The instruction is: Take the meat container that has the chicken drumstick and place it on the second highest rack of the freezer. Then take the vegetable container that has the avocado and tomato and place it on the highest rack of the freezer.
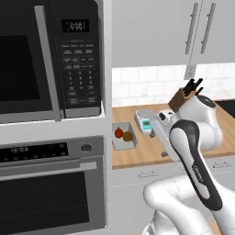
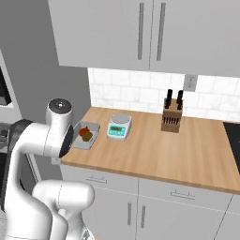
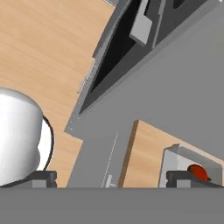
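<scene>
The vegetable container [image 1: 124,143] is a shallow grey tray at the left end of the wooden counter. It holds the red tomato [image 1: 119,133] and the olive-brown avocado [image 1: 128,136]. From the right the container [image 2: 92,126], tomato [image 2: 84,131] and avocado [image 2: 88,136] sit just past my arm's elbow. My gripper [image 3: 113,178] is open and holds nothing. It looks down over the counter's front edge. The container's corner [image 3: 181,154] and the tomato [image 3: 199,171] lie by one fingertip [image 3: 183,177]. The meat container with the chicken drumstick and the freezer are out of view.
A green-faced kitchen scale [image 1: 146,124] stands right of the container, with a knife block [image 1: 181,98] further back by the tiled wall. A microwave [image 1: 50,55] and a wall oven [image 1: 50,183] fill the tall unit to the left. Grey drawer fronts [image 2: 103,180] run below the counter.
</scene>
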Motion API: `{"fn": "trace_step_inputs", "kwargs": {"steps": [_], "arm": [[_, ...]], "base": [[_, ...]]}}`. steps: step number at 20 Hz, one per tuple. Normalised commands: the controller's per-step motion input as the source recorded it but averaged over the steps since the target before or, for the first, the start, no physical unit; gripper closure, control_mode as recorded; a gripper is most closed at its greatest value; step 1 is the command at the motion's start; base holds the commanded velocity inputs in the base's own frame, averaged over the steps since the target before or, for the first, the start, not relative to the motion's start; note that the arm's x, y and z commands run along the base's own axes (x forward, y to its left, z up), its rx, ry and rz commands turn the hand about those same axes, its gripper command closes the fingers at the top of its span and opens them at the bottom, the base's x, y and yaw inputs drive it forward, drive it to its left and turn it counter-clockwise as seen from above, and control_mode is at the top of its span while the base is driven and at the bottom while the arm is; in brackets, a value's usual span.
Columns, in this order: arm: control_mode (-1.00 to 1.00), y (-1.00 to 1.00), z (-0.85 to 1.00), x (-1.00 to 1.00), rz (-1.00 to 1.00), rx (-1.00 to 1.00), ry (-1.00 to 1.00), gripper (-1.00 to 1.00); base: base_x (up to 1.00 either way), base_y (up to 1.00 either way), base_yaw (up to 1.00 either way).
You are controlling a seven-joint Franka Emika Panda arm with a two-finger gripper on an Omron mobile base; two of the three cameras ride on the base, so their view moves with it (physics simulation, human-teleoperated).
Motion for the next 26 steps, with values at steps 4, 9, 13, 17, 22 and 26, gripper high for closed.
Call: {"fn": "trace_step_inputs", "kwargs": {"steps": [4, 9, 13, 17, 22, 26], "arm": [[-1.0, 0.28, -0.22, 0.25, 0.01, 0.0, 0.04, -1.0], [-1.0, 0.12, -0.16, 0.3, 0.0, 0.0, 0.07, -1.0], [-1.0, 0.0, -0.06, 0.28, 0.0, 0.0, 0.01, -1.0], [-1.0, 0.08, -0.26, 0.32, 0.0, 0.0, 0.05, -1.0], [-1.0, 0.1, -0.33, 0.36, 0.0, 0.0, 0.07, -1.0], [-1.0, 0.0, -0.26, 0.35, 0.0, 0.0, 0.04, -1.0]], "base": [[0.0, 0.0, 0.0], [0.0, 0.0, 0.0], [0.0, 0.0, 0.0], [0.0, 0.0, 0.0], [0.0, 0.0, 0.0], [0.0, 0.0, 0.0]]}}
